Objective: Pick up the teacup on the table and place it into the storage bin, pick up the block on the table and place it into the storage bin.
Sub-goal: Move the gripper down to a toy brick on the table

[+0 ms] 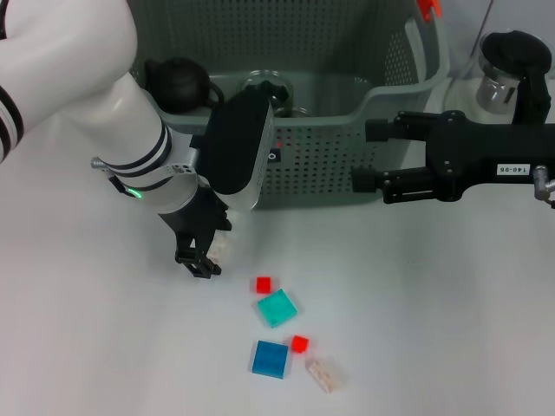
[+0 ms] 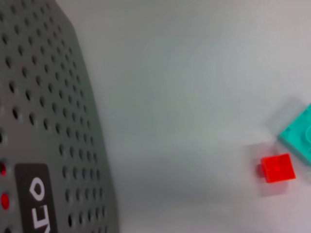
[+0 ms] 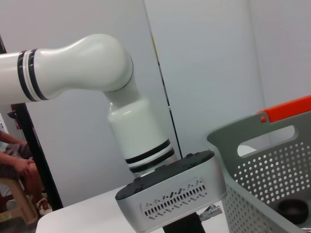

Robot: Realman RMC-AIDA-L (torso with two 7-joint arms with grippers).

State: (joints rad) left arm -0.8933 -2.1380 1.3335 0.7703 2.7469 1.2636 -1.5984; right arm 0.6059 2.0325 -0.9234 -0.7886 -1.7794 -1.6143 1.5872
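Since the dark round teacup [image 1: 178,84] already looks to be sitting inside the big grey-green perforated plastic storage bin [image 1: 347,165] at the far side of the white table [image 1: 434,303], I'd say the blocks are what matters now. They're scattered on the near side of the bin: a small red block [image 1: 264,284], a teal square block [image 1: 277,308] just near of it, another little red block [image 1: 299,344], a blue square block [image 1: 270,359] and a pale translucent studded brick [image 1: 324,374] nearest of all. The left gripper [image 1: 206,256] is down low at the table, just left of and slightly farther back than that first red block, so the whole cluster lies to its right and a bit nearer. Something pale and brick-like shows right between its fingers, so my guess is it's clamping a pale block [image 1: 222,249], though I can't be totally sure it's pinched and not just resting there. The left wrist view shows the bin's wall close on one side and the red and teal blocks off to the other, which fits. The right gripper [image 1: 357,154] hangs over on the right, fingers spread apart and pointing left at the bin's front wall, holding nothing and well apart from the blocks. So the left arm is clearly the closer one, and the bin sits just beyond it.
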